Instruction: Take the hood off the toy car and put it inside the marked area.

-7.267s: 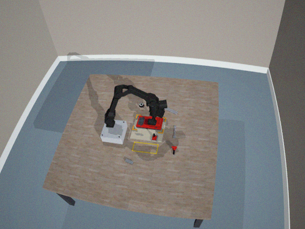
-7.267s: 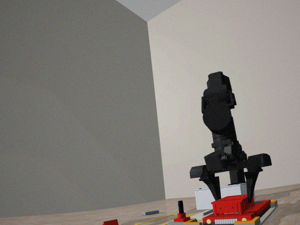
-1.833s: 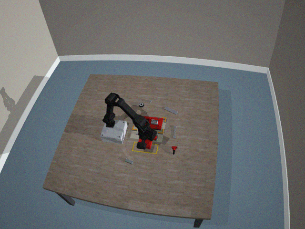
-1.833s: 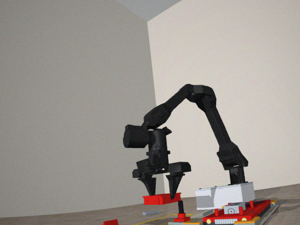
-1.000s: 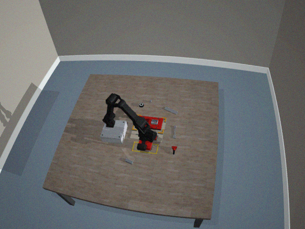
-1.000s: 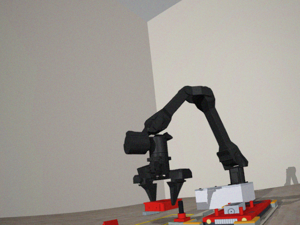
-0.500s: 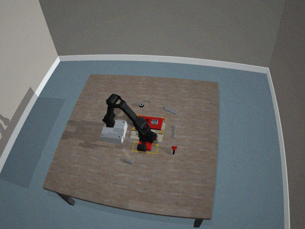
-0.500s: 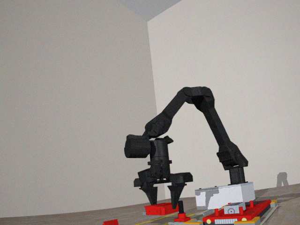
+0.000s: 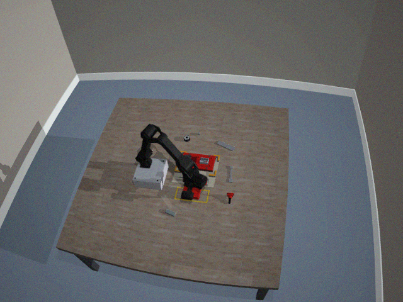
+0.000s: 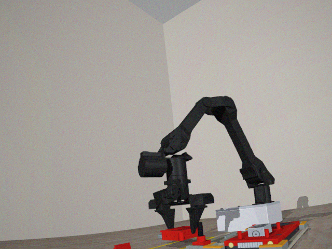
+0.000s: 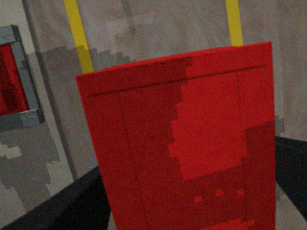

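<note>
The red hood (image 9: 196,194) (image 10: 171,234) (image 11: 192,144) is level between the fingers of my gripper (image 10: 182,230), which is shut on its two sides. The hood is low over the marked area, a yellow outline (image 9: 208,196) (image 10: 162,245) (image 11: 79,34). In the top view the visible part of the hood lies within the outline; the arm hides the rest. Whether its underside touches the table cannot be told. The red toy car (image 9: 210,166) (image 10: 284,232) stands beside the area, its grey engine block (image 9: 204,160) (image 10: 258,232) uncovered.
A red block with an upright black post (image 10: 200,230) stands between hood and car, close to one finger. A red-and-black tool (image 9: 230,195) lies right of the outline. Grey bars (image 9: 170,212) (image 9: 225,145) and a small wheel (image 9: 186,138) lie around. The white base box (image 9: 148,173) is left.
</note>
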Motion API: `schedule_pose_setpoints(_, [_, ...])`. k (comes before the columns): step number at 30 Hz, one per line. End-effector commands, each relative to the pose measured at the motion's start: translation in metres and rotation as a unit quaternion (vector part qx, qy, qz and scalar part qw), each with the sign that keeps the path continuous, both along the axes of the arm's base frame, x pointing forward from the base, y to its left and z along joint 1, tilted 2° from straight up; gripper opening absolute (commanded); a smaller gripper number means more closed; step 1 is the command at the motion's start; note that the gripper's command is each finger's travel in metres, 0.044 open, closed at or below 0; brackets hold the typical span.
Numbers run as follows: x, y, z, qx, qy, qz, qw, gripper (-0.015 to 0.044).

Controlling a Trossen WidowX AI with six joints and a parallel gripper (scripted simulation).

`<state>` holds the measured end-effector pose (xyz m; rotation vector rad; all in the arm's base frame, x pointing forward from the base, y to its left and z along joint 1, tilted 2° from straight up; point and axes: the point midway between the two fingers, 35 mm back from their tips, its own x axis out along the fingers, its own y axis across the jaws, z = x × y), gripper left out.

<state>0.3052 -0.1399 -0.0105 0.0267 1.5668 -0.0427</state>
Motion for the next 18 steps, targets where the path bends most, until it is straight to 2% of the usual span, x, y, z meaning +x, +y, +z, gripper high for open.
schedule_pose_setpoints(1, [-0.0013,-0.0001,-0.003,-0.001,0.002,0.002,1.0,0.0])
schedule_pose_setpoints(18, [-0.0014,-0.0001,-0.0113,-0.001,0.002,0.002,1.0,0.0])
